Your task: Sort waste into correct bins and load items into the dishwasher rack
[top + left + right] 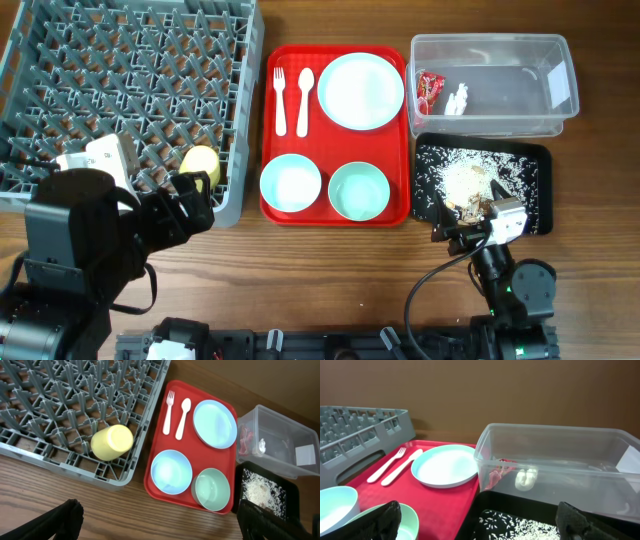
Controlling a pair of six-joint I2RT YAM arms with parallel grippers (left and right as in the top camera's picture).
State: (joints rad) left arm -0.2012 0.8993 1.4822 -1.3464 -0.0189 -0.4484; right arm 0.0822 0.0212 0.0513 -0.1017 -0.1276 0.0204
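Yellow cup point(199, 160) lies in rack point(130, 70), near-right corner. Plate point(360, 90) and left bowl point(290, 183) wait on red tray point(335, 150). Left pincer point(192, 200) and right pincer point(460, 235) are both spread, empty. Next, pinch the bowl's rim firmly and seat it between pegs.

Robot arms point(75, 235) are standing at a wooden table point(330, 270) bearing a dishwasher rack point(150, 60) and red tray point(335, 145), indicating a robotics lab mock-up.

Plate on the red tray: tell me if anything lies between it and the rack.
A white fork and spoon lie flat on the tray between the plate and the rack. Beyond them stands only the rack's side wall; nothing taller shows.
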